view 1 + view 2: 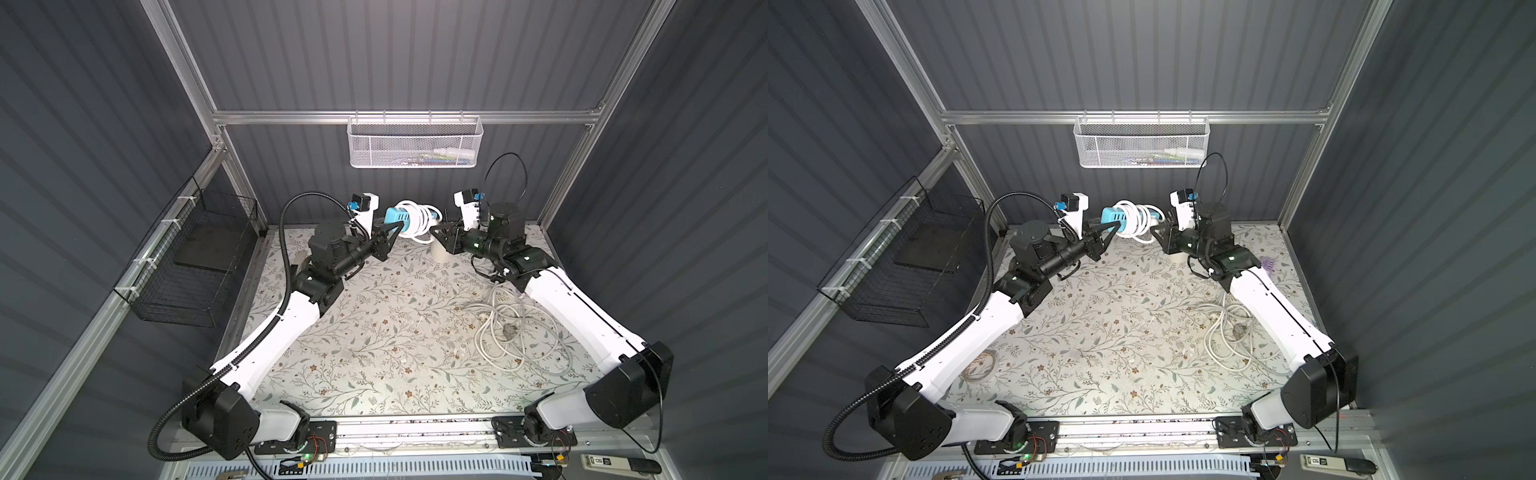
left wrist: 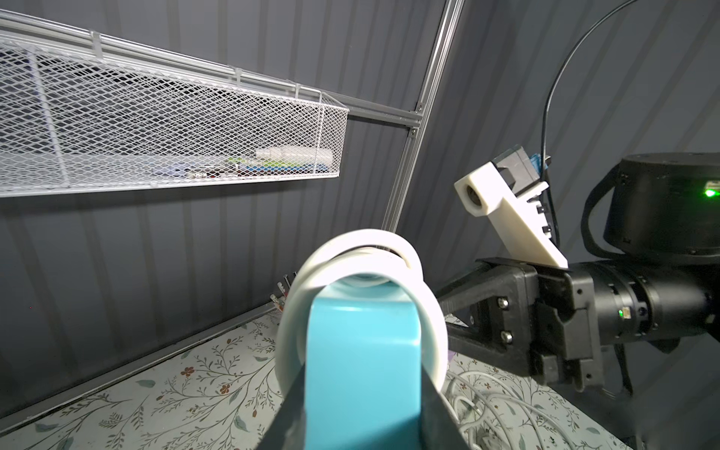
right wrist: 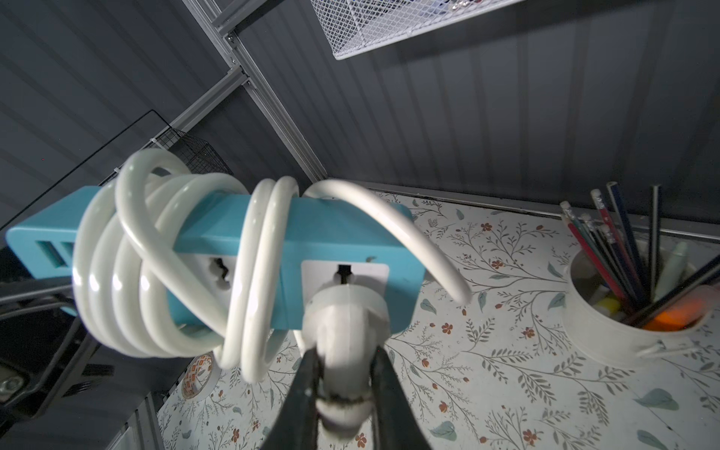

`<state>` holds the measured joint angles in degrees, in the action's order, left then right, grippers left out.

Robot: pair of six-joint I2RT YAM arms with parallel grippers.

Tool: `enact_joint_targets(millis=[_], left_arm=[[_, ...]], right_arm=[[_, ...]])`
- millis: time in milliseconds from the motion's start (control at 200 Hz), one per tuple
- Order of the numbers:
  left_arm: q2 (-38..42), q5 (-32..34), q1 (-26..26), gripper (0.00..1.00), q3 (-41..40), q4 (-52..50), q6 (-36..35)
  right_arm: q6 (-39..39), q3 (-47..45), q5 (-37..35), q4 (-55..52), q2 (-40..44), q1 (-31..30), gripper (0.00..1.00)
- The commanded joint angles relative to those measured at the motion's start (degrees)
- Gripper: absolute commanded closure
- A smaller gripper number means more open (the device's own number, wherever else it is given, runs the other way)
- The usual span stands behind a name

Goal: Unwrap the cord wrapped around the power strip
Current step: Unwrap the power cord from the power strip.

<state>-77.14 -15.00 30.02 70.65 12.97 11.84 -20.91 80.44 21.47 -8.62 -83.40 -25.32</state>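
Note:
A blue power strip [image 1: 392, 215] [image 1: 1109, 216] hangs in the air above the back of the table, held lying across between both arms. A thick white cord [image 1: 417, 218] [image 3: 117, 272] is wound round it in several loops. My left gripper [image 1: 397, 227] [image 2: 362, 409] is shut on one end of the strip [image 2: 362, 350]. At the other end my right gripper [image 1: 436, 232] [image 3: 345, 374] is shut on the cord's white plug [image 3: 346, 323]. The plug's round face sits against a socket of the strip [image 3: 331, 230].
Below the right gripper stands a white cup of pencils [image 3: 623, 323] [image 1: 441, 254]. A loose grey cable pile [image 1: 511, 328] lies by the right arm, and a tape roll [image 1: 980, 365] by the left arm. A white mesh basket [image 1: 415, 143] hangs on the back rail, a black wire basket [image 1: 195, 257] on the left wall.

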Motion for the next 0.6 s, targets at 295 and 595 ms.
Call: enact_joint_targets(millis=[295,595], left_arm=[[-0.7,4.5,-0.82,1.0,1.42,4.59,-1.91],[-1.25,5.37,-0.76,1.0,0.72,5.47,-2.6]], right_arm=[[4.47,5.75,-11.92,-2.54,-0.27,-10.72,1.0],[4.29,8.19,-14.33,-2.9,-1.95,-14.99,1.0]])
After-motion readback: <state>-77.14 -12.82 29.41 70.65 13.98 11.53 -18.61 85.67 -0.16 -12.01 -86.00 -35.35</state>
